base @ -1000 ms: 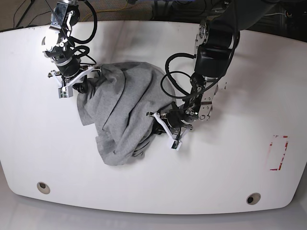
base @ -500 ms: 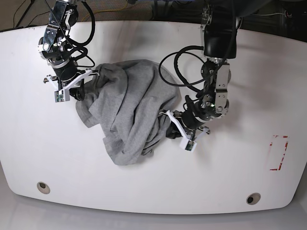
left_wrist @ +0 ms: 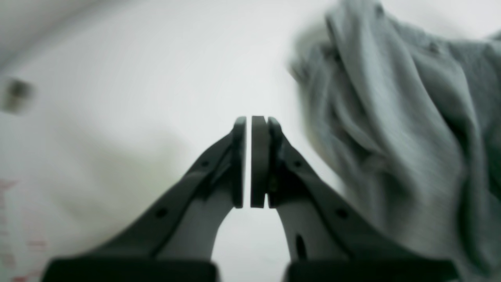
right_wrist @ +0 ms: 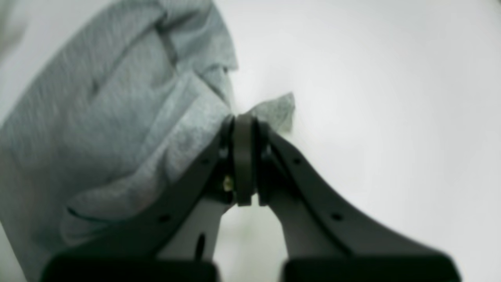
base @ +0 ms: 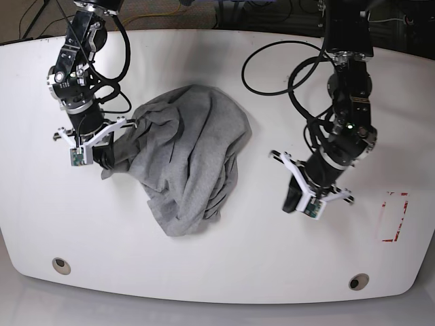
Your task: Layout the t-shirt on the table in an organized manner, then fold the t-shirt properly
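The left gripper [base: 304, 200], pressed together and empty, has let go and pulled clear of the crumpled heather-grey cotton t-shirt [base: 187, 159] on the glossy white table [base: 224, 272]. The right gripper [base: 88, 146] pinches its edge, so spreading must restart.

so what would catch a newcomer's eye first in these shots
The crumpled grey t-shirt heaped left of centre on the white table draws the eye first. The right gripper pinches its left edge, jaws shut on a fold of cloth in the wrist view. The left gripper hangs shut and empty over bare table to the shirt's right, with a red tape mark near the right edge.
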You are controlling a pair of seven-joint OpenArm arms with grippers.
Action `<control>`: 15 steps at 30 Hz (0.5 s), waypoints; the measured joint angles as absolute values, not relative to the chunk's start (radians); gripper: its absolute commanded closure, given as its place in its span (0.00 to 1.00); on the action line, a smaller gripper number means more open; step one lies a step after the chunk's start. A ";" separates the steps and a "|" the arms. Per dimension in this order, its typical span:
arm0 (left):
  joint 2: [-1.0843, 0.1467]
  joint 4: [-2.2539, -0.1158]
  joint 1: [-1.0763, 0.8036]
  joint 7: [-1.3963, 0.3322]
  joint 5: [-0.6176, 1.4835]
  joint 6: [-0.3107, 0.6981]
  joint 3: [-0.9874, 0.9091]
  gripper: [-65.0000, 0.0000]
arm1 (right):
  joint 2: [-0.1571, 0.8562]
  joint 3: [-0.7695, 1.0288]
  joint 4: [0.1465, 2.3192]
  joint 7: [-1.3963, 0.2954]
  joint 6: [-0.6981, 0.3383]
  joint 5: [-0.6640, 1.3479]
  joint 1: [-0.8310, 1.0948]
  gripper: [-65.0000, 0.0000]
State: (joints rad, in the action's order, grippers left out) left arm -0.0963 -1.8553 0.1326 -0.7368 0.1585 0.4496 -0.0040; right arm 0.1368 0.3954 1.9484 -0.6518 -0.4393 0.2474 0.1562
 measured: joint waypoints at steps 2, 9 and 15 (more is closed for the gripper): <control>-0.101 -1.882 0.146 -0.756 0.179 0.443 -0.029 1.00 | 0.152 0.395 1.950 -0.651 -0.446 0.250 0.143 1.00; -0.092 -1.815 0.166 -0.842 0.286 0.451 -0.086 0.99 | 0.163 0.395 1.950 -0.653 -0.436 0.248 0.148 1.00; -0.067 -1.587 0.169 -0.846 0.355 0.440 -0.088 0.97 | 0.156 0.387 1.950 -0.649 -0.442 0.252 0.171 1.00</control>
State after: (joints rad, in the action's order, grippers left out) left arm -0.0666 -1.5871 0.1688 -0.8455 0.3550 0.4404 -0.0883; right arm 0.1562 0.3866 1.9495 -0.6491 -0.4416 0.2516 0.1715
